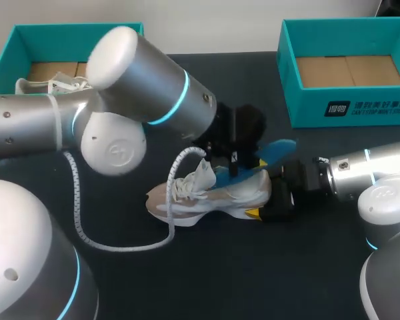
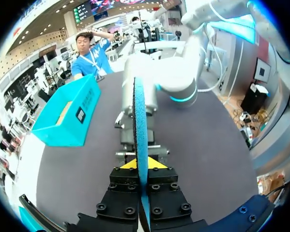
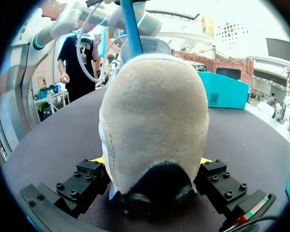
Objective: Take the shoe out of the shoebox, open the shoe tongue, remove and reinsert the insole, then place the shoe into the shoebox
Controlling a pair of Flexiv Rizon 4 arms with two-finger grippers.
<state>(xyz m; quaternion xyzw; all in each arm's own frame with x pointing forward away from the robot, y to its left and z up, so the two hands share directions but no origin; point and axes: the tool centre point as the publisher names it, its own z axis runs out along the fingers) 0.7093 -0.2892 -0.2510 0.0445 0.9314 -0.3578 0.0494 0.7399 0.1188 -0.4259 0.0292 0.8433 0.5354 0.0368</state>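
The right gripper (image 3: 152, 160) clamps the heel of the shoe (image 1: 207, 193) from both sides and steadies it on the table (image 1: 253, 280), outside either box. Above the shoe's opening, the left gripper (image 2: 141, 165) is pinched narrow on the blue insole (image 2: 140, 121). Whether the insole's tip sits inside the shoe I cannot tell. This looks like the insole step. Reinserting calls for tilting the front end down into the opening while the heel stays pinned. Farther back on the dark table stand the right box (image 1: 350, 110), holding no shoe, and the left box (image 1: 7, 57), holding another shoe (image 1: 53, 85).
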